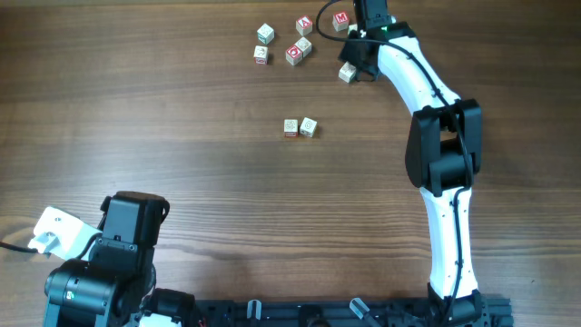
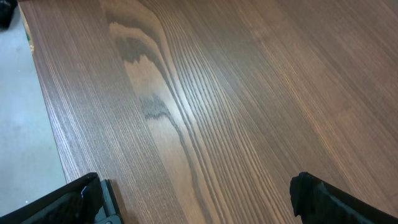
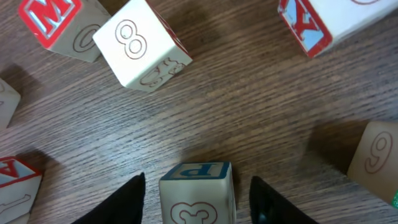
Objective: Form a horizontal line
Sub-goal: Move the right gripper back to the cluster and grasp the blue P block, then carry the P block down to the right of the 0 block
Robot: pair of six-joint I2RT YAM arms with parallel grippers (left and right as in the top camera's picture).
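A short row of two pale cubes (image 1: 290, 127) (image 1: 309, 126) sits side by side near the table's middle. My right gripper (image 1: 354, 64) is at the far right of the table. In the right wrist view it (image 3: 197, 183) is open, its fingers on either side of a pale cube (image 3: 198, 199) with a blue P and an outlined 3, with a gap on each side. That cube also shows in the overhead view (image 1: 348, 74). My left gripper (image 2: 196, 199) is open and empty over bare wood; its arm (image 1: 123, 241) is at the near left.
Several loose cubes lie at the far edge, left of my right gripper: pale ones (image 1: 264, 34) (image 1: 260, 54) and red-faced ones (image 1: 304, 24) (image 1: 293, 54) (image 1: 341, 20). In the right wrist view an 8 cube (image 3: 140, 46) and a 6 cube (image 3: 376, 155) lie close by.
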